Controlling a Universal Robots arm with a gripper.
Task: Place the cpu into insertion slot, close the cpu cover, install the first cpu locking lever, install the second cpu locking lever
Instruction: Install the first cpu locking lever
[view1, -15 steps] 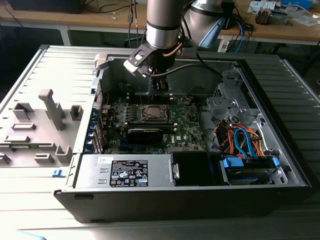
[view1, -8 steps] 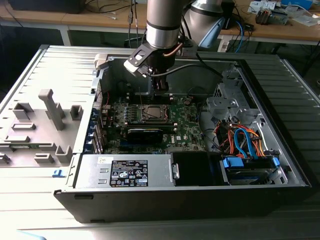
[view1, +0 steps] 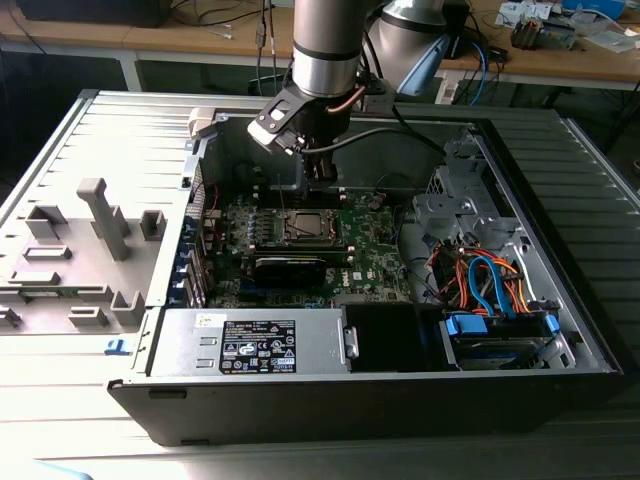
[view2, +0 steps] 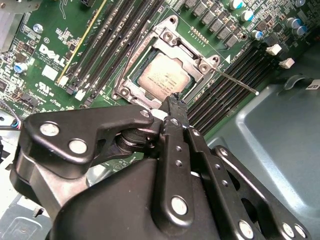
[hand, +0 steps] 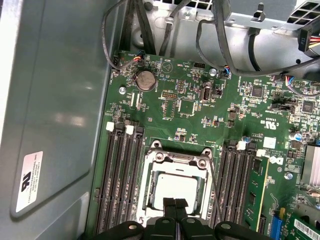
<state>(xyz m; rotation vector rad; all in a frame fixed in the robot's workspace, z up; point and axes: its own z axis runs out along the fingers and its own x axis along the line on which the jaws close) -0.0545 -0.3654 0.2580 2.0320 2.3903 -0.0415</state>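
- Cpu (view2: 161, 76) is sitting in the insertion slot (view2: 171, 25), silvery top facing up, in the middle of the green board (hand: 190, 115). I'd call step one done.
- The cpu cover (view2: 186, 50) looks folded down over it. The chip shows through the big window and the frame seems flat all round, so step two is probably done as well.
- Levers are what's left, I reckon. One thin locking lever (view2: 237, 82) juts away from the socket out over the memory slots, so it looks unlatched. The other lever (view2: 131, 55) runs along the opposite side, and I can't tell if it's hooked.
- The pincer (view2: 173, 100) hangs right at the socket's edge with its tips pressed together and nothing between them. Whether it touches the frame, I can't say.
- In both wrist views the pincer's black body covers the nearest edge of the socket, so the latch hooks on that side are hidden.
- From the exterior view the arm (view1: 325, 40) hangs over the open case (view1: 590, 330), and the socket is too small there to judge the cover or levers.
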